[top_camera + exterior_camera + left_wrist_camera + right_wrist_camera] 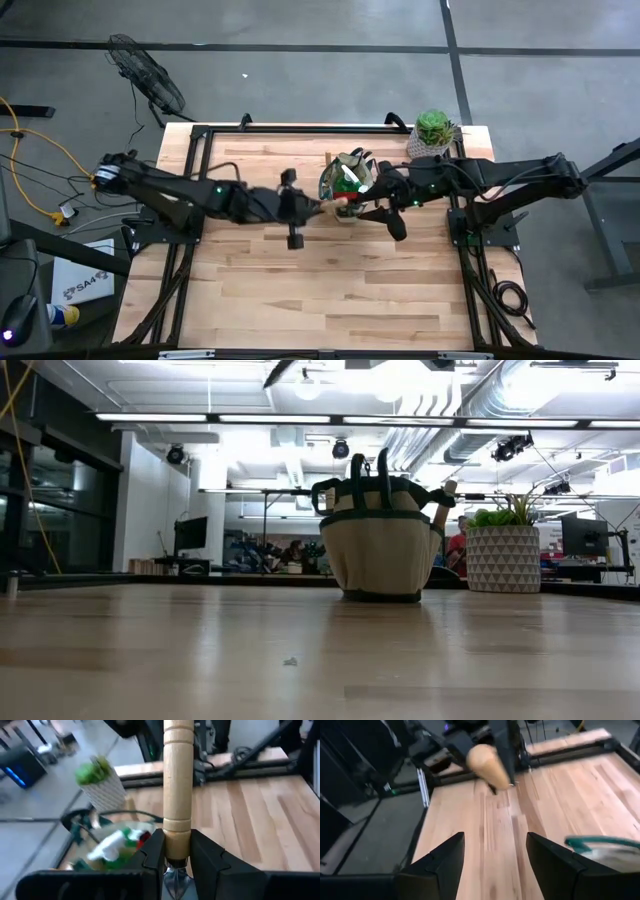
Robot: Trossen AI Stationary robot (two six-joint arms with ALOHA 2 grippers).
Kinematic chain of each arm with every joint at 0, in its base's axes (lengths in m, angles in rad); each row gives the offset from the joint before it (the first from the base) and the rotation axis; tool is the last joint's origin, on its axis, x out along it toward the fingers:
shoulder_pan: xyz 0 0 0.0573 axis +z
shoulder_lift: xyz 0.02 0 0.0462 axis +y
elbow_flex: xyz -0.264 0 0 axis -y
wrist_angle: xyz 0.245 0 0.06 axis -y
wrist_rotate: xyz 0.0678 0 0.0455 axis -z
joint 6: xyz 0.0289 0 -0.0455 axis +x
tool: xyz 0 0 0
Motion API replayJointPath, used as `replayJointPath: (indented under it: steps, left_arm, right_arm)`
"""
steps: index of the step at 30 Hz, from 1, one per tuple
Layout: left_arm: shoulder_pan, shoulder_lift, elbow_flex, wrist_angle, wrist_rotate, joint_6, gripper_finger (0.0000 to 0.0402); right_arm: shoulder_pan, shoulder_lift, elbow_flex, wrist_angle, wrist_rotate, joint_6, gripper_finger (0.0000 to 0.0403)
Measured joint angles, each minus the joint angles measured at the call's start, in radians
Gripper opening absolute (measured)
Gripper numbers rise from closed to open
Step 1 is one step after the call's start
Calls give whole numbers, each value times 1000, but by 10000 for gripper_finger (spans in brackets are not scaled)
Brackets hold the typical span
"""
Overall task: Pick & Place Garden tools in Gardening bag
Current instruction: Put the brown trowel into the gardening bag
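The gardening bag (pixel 347 183), tan with dark trim, stands on its base at the table's far middle; it also shows in the low view (pixel 378 540). It holds a green spray bottle (pixel 117 847) and a red item (pixel 144 837). My left gripper (pixel 318 205) is at the bag's left side, shut on a wooden-handled tool (pixel 178 785) above the bag. The tool's rounded free end shows in the right wrist view (pixel 487 764). My right gripper (pixel 495 865) is open and empty at the bag's near right side (pixel 375 208). My left gripper pinches the wooden handle between its two fingers at the end next to the metal part (pixel 177 847). The fingers come from the table's left, and the handle runs on forward from them, along them. The tool is lifted clear of the table, over the bag.
A green succulent in a pale patterned pot (pixel 432 133) stands at the table's far right corner, close behind my right arm; it shows in the low view (pixel 503 555). Bare wood (pixel 330 290) lies in front of the bag toward the near edge.
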Motion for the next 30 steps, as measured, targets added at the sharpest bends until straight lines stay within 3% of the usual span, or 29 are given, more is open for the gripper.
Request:
replayJointPath:
  steps: [5,9,14,17,30]
  left_arm:
    - [50,-28,-1,114,50,107,59]
    - [88,-32,1,188,121,135,59]
    - [105,-30,0,277,176,182,59]
    - [106,-30,0,320,223,184,59]
    - [106,-33,1,353,224,207,59]
  right_arm:
    - [0,36,1,195,11,-28,205]
    - [7,68,2,346,85,-84,205]
    - [13,91,2,408,184,-133,205]
    - [13,114,0,470,179,-137,205]
    - [13,164,-1,616,192,-189,202]
